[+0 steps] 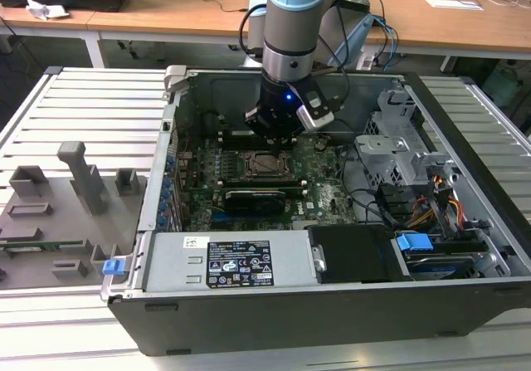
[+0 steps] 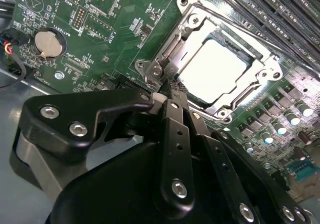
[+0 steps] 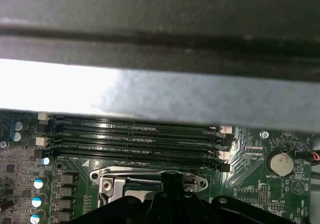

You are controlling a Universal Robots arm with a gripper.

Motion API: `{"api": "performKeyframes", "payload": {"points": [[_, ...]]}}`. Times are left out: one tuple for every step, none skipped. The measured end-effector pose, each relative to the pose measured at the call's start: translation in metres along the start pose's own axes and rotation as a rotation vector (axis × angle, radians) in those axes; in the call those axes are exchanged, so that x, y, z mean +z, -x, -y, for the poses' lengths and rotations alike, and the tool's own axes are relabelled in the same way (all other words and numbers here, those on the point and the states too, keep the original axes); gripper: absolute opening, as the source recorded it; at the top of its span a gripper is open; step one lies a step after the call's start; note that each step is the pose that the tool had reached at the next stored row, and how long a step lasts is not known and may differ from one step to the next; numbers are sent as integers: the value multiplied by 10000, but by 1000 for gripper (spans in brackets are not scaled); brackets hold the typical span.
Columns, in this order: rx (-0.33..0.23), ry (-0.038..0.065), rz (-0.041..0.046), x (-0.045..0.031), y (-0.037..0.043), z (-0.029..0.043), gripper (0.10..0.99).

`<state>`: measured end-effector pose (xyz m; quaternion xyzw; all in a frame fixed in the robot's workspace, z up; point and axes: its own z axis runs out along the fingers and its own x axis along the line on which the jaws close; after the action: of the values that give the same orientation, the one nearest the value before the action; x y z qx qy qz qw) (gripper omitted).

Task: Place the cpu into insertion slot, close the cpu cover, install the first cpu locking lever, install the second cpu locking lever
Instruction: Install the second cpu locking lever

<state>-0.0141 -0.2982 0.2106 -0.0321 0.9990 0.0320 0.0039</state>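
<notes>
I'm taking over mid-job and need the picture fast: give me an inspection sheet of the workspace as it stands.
Surface: slatted metal bench carrying an open computer case.
Job's things: cpu sits in the insertion slot; cpu cover lies closed around it.
Clutter: grey fixture blocks on the exterior view's left; expansion card near the socket.
Gripper: gripper shut, its tips at the cover's edge by a corner screw.
Cables: bundle on the exterior view's right inside the case; arm cabling behind.
Surroundings: memory slots, coin battery, wooden desks behind.
</notes>
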Motion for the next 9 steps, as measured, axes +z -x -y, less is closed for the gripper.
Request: {"api": "performKeyframes", "payload": {"points": [[-1, 0, 0, -8, 0, 0, 106], [-1, 1, 1, -21, 1, -1, 106], [-1, 4, 2, -31, 1, -2, 106], [-1, 3, 2, -45, 1, -3, 106], [-1, 4, 2, -62, 1, -4, 106], [-1, 4, 1, -80, 1, -5, 106], [-1, 4, 2, -103, 1, -7, 106], [-1, 3, 2, -135, 2, -9, 106], [-1, 4, 2, -163, 2, -10, 106]]}}
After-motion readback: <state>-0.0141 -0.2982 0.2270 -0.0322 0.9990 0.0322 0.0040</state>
